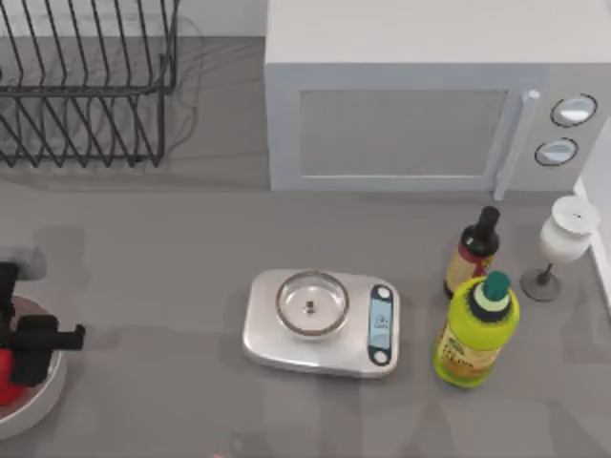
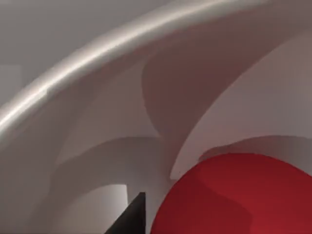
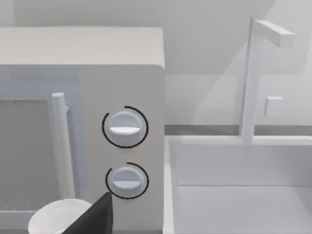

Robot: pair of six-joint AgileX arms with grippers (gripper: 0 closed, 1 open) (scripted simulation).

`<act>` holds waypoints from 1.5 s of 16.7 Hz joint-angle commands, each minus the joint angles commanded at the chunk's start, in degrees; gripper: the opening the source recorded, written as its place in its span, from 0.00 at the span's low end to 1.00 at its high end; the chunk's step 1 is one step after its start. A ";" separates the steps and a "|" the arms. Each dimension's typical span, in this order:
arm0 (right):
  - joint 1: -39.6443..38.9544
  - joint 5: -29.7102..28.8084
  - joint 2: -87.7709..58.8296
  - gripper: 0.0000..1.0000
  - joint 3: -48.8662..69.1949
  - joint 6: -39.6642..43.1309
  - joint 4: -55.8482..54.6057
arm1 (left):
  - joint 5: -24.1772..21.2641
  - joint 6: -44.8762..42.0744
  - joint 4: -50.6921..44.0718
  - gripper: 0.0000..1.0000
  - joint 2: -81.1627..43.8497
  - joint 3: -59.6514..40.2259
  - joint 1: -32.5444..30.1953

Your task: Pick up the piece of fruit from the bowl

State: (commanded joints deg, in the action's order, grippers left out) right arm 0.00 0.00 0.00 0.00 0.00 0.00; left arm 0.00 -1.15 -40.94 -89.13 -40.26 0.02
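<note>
Biggest thing out there is the microwave (image 1: 430, 91), a boxy pale grey block along the back of the table, flat matte top, a mesh-looking door panel, a slim upright bar handle and two round dials stacked on its right side. Next, the dish rack (image 1: 86, 81) at the back left corner, thin dark wire bent into a row of ribs. On to the middle of the table: the scale (image 1: 323, 322), a rounded slab of brushed silver with a shiny steel dish (image 1: 311, 303) set in its top and a narrow display strip on its right end.

Now the action, far left edge: the bowl (image 1: 43, 401), wide, round and white with a thick smooth rim, only partly in frame. From the left wrist camera its inside is pale and glossy, curving in soft folds. The left gripper (image 1: 29, 355) is down inside that bowl, black and blocky, and whether its fingers are apart or together I cannot tell. The piece of fruit (image 2: 239, 195) sits in the bowl right beside it, a smooth bright-red ball with no markings, peeking out red at the gripper's side from above.

Right side: a squat yellow-green bottle (image 1: 475, 329) with a dark green cap, a slender dark bottle (image 1: 473, 253) just behind it, and a white-bowled stemmed glass (image 1: 563, 239) near the right edge.

The right arm sits parked off the right side, its wrist camera facing the microwave dials
</note>
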 joint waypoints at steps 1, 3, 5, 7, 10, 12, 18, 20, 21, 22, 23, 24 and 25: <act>0.00 0.00 0.00 1.00 0.00 0.00 0.00 | 0.00 -0.01 0.48 1.00 -0.27 0.39 0.01; 0.00 0.00 0.00 1.00 0.00 0.00 0.00 | 0.00 -0.01 0.51 1.00 -0.29 0.41 0.01; 0.00 0.00 0.00 1.00 0.00 0.00 0.00 | 0.00 -0.01 0.51 0.92 -0.29 0.41 0.01; 0.00 0.00 0.00 1.00 0.00 0.00 0.00 | 0.00 -0.01 0.51 0.77 -0.29 0.41 0.01; 0.00 0.00 0.00 1.00 0.00 0.00 0.00 | 0.00 -0.01 0.51 0.55 -0.29 0.41 0.01; 0.00 0.00 0.00 1.00 0.00 0.00 0.00 | 0.00 -0.01 0.51 0.40 -0.29 0.41 0.01; 0.00 0.00 0.00 1.00 0.00 0.00 0.00 | 0.00 -0.01 0.51 0.00 -0.29 0.41 0.01; 0.00 0.00 0.00 1.00 0.00 0.00 0.00 | 0.00 -0.01 0.51 0.00 -0.29 0.41 0.01; 0.00 0.00 0.00 1.00 0.00 0.00 0.00 | 0.00 -0.01 0.51 0.00 -0.29 0.41 0.01; 0.00 0.00 0.00 1.00 0.00 0.00 0.00 | 0.00 -0.01 0.51 0.00 -0.29 0.41 0.01; 0.00 0.00 0.00 1.00 0.00 0.00 0.00 | 0.00 -0.01 0.51 0.00 -0.29 0.41 0.01; 0.00 0.00 0.00 1.00 0.00 0.00 0.00 | 0.00 -0.01 0.51 0.00 -0.29 0.41 0.01; 0.00 0.00 0.00 1.00 0.00 0.00 0.00 | 0.00 -0.01 0.51 0.00 -0.29 0.41 0.01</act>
State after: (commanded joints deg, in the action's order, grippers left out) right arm 0.00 0.00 0.00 0.00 0.00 0.00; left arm 0.00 -1.16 -40.44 -89.42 -39.86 0.02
